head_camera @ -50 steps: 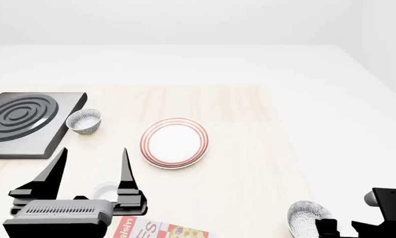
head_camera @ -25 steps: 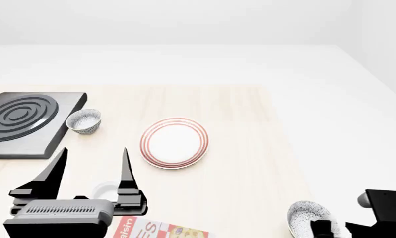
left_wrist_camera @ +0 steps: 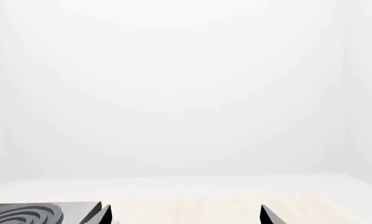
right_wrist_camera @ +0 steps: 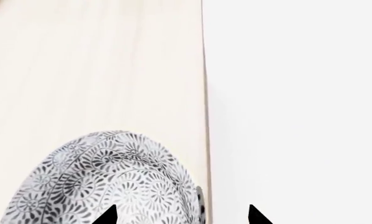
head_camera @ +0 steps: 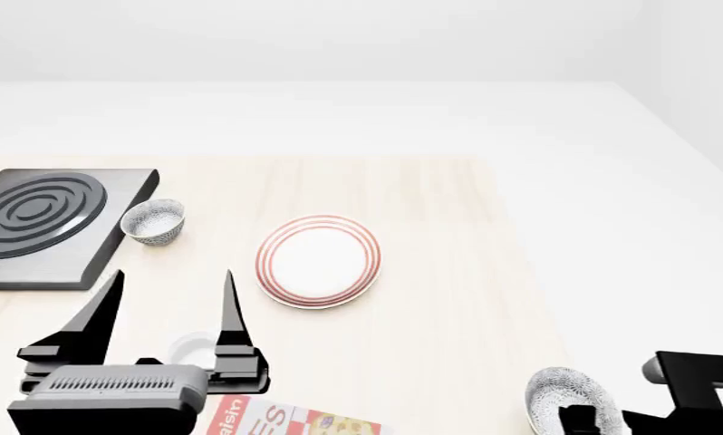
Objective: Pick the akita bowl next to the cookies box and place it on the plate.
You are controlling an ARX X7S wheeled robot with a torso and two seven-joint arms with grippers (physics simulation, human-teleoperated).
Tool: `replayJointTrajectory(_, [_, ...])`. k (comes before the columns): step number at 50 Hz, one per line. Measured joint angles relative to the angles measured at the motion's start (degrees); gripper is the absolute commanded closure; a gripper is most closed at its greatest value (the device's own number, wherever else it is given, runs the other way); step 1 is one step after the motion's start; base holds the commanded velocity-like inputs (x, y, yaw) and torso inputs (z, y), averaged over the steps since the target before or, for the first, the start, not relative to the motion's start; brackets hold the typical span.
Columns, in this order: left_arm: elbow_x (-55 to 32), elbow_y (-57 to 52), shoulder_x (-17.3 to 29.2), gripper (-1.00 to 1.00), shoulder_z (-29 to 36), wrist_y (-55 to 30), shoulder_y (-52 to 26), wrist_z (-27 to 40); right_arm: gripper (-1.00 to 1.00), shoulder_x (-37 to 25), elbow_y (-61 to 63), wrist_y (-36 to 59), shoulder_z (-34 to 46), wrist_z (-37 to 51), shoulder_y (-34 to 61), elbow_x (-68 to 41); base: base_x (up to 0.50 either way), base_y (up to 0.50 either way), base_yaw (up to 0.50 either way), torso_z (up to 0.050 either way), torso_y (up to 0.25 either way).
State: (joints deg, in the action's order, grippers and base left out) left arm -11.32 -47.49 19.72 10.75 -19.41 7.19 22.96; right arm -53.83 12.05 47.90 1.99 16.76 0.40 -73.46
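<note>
The small round grey-and-white patterned akita bowl (head_camera: pixel 567 399) sits at the pale wooden table (head_camera: pixel 434 208)'s near right edge, with the right gripper (right_wrist_camera: pixel 181 215)'s 2 black fingertips spread around its rim. The left gripper (head_camera: pixel 162 313) hangs open near the red-and-white cookies box (head_camera: pixel 277 420). The red-ringed white plate (head_camera: pixel 319 260) lies mid-table.

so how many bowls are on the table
3: a grey-and-white patterned bowl beside the black burner, another patterned bowl at the near right table edge, and a plain white bowl, partly hidden behind the left gripper.
</note>
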Motion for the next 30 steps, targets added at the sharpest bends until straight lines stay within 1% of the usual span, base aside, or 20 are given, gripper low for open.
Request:
replayJointTrajectory(16, [-0.2, -0.2, 0.3, -1.0, 0.3, 0.0, 0.0, 0.4, -1.0, 0.4, 0.2, -0.1, 0.2, 0.3, -0.3, 0.2, 0.0, 0.0, 0.0, 0.0, 0.0])
replayJointTrajectory(17, [-0.2, -0.2, 0.4, -1.0, 0.3, 0.0, 0.0, 0.5, 1.0, 0.4, 0.3, -0.1, 0.2, 0.4, -0.3, 0.1, 0.0, 0.0, 0.0, 0.0, 0.0])
replayJointTrajectory(30, [-0.4, -0.2, 0.7, -1.0, 0.4, 0.0, -0.1, 0.8, 1.0, 0.2, 1.6, -0.1, -0.5, 1.2, -0.9, -0.6, 0.0, 0.0, 0.0, 0.0, 0.0])
